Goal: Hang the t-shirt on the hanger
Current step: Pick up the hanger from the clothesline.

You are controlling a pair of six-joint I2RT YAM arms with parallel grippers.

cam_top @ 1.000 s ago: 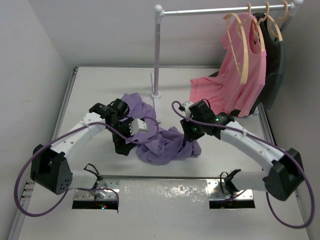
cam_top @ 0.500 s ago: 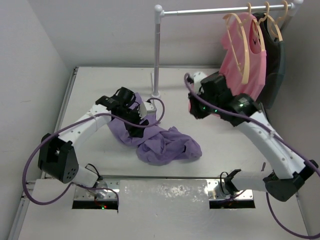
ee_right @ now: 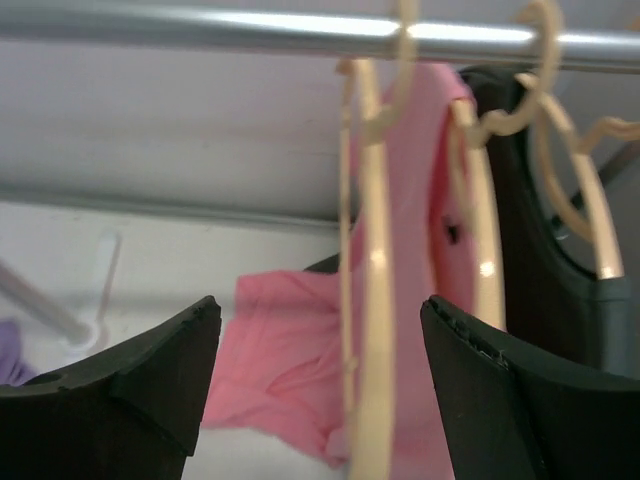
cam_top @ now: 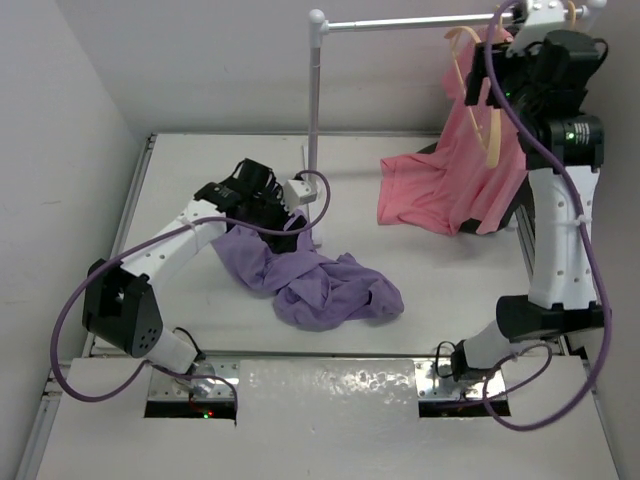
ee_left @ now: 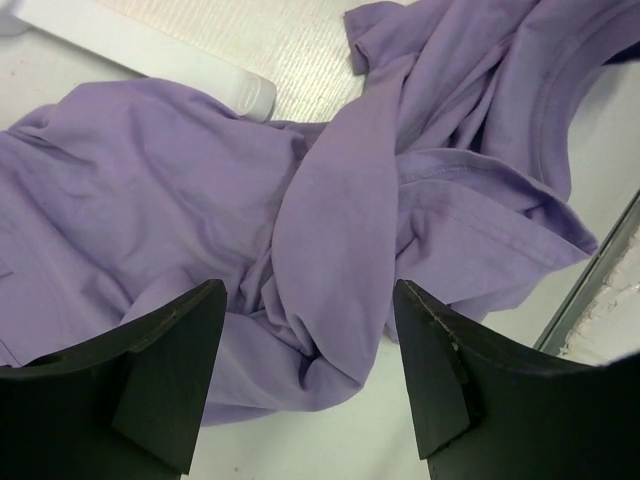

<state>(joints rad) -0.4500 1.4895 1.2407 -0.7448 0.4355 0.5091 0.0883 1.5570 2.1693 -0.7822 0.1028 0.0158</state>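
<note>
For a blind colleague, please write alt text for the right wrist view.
An empty tan hanger hangs on a metal rail, straight ahead of the open right gripper. Beside it, a pink t-shirt and a dark garment hang on similar hangers.

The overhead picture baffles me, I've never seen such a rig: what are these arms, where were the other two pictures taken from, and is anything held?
These are two white robot arms bolted at the near edge of the table, each ending in a two-finger gripper. The wide picture comes from a fixed camera above and behind them; the other two come from a camera on each wrist, so the dark shapes below are that gripper's own fingers. A lavender t-shirt lies crumpled on the table. The left gripper is open over it, holding nothing. The right gripper, also open, is raised to the rail, a bare tan hanger in line between its fingers, not gripped. Beside it hang a pink t-shirt and a dark garment.
</note>
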